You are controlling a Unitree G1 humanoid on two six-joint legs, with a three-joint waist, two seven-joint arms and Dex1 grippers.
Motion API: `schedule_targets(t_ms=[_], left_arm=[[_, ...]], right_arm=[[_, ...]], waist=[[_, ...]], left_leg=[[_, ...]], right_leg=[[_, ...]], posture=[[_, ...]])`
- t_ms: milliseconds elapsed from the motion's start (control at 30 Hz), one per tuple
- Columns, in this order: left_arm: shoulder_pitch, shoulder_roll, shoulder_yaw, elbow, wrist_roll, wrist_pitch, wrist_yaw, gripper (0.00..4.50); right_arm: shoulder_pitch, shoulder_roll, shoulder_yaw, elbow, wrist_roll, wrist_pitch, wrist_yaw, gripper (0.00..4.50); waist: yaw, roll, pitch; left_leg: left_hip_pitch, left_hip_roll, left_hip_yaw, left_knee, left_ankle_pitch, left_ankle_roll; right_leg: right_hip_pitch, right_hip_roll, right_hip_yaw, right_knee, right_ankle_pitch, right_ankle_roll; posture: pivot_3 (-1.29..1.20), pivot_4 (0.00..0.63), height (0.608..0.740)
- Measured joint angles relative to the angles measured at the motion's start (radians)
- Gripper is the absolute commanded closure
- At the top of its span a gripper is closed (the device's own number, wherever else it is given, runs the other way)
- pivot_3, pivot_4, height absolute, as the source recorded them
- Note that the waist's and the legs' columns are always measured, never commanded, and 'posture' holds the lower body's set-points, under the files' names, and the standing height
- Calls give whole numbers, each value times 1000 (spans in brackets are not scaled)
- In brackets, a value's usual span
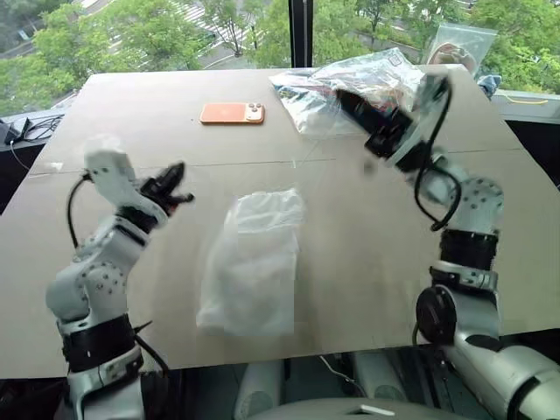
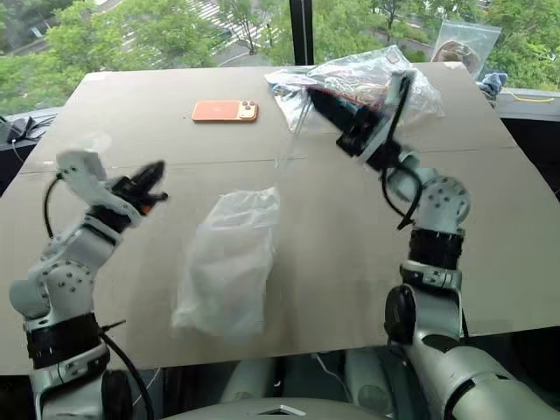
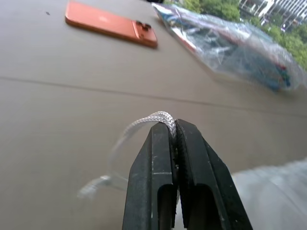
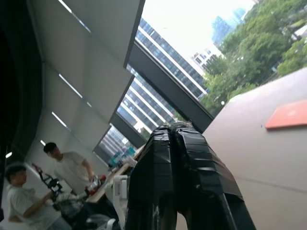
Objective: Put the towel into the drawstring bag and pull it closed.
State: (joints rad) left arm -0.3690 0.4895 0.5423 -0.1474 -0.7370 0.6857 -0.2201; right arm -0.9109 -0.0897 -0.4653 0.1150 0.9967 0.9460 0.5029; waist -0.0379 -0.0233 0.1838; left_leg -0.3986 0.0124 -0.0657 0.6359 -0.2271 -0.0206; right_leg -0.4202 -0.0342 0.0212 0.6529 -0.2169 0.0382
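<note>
Left gripper is clamped tight on the white cord, and the right gripper, jaws pressed together and raised above the table, looks to pinch a strand I can't quite make out. Pull unevenly and that thin cord could slip free, or drag the whole pouch. The drawstring bag lies mid-table between the arms, translucent, crinkled, softly bulging.
</note>
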Motion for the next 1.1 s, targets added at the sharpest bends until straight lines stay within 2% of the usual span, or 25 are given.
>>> schedule_targets(t_ms=[100,267,400,567,733,900,1000,1100], left_arm=[[-119,65,30,83,46,-77,27,4500],[-197,107,-9,146,118,-157,9,4500],[-223,114,-33,168,148,-191,6,4500],[-225,105,-66,169,153,-209,3,4500],[-223,102,-77,182,152,-213,2,4500],[-203,103,-53,217,154,-213,24,4500],[-140,103,-4,222,157,-193,43,4500],[-103,102,-22,176,142,-155,10,4500]], right_arm=[[-122,-98,-90,7,91,-32,-74,4430],[-173,-155,-109,4,157,-52,-128,4430],[-219,-127,-151,-6,253,-115,-234,4430],[-288,-32,-209,-36,363,-313,-402,4430],[-290,-39,-216,-5,371,-428,-476,4430],[-270,-113,-230,16,379,-468,-495,4430],[-192,-191,-269,-36,399,-467,-499,4430],[-94,-233,-236,-65,425,-393,-490,4430]], waist=[[-1,0,0],[-5,0,0],[-5,0,0],[-3,0,0],[-1,0,0],[-1,1,1],[0,1,1],[-1,1,1]], left_leg=[[-1,0,1,-1,0,0],[-2,0,3,-3,0,1],[-3,0,4,-3,0,1],[-3,0,4,-3,0,1],[-3,0,4,-3,0,1],[-3,0,4,-3,-1,1],[-4,1,4,-3,-1,2],[-4,1,5,-3,-1,2]], right_leg=[[-1,-1,1,-1,0,0],[-2,-1,2,-4,0,1],[-3,-1,3,-4,0,1],[-3,-1,3,-4,0,1],[-3,-1,2,-4,0,1],[-3,-1,3,-4,0,1],[-3,-1,2,-6,0,1],[-3,-1,3,-5,0,1]], posture=[[0,150,740],[0,150,740],[0,150,740],[0,150,740],[0,150,740],[0,150,740],[0,150,740],[0,150,740]])
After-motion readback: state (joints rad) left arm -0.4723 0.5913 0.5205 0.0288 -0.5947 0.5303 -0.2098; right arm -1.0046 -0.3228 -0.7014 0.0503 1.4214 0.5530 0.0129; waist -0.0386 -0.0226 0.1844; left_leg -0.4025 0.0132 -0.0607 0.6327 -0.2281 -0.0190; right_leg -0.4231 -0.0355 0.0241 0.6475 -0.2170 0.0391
